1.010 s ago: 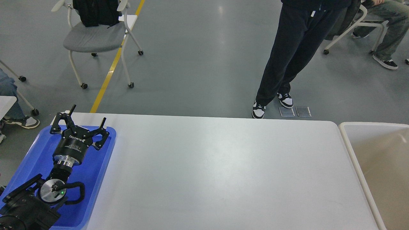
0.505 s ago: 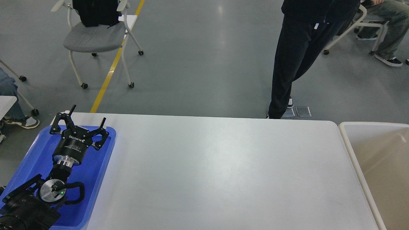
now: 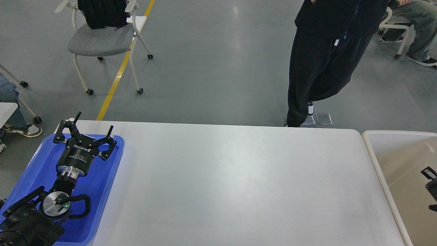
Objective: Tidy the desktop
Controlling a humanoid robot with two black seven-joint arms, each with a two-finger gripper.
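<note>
The desktop (image 3: 232, 184) is a large white-grey tabletop that fills the middle of the head view, and nothing lies on its open surface. My left gripper (image 3: 94, 123) is open and empty, with its fingers spread over the far end of the blue tray (image 3: 30, 171) at the table's left end. Only a small black part of my right gripper (image 3: 431, 186) shows at the right edge, over the beige bin (image 3: 375, 160). I cannot tell how its fingers stand.
A person in black (image 3: 321, 68) stands close behind the table's far edge on the right. A grey wheeled chair (image 3: 102, 41) stands far left on the floor beside a yellow line (image 3: 117, 75). Seated people are at both edges of the view.
A part of my right gripper has come into view over the beige bin. The standing person has shifted and leaned closer. My left gripper has not moved.
</note>
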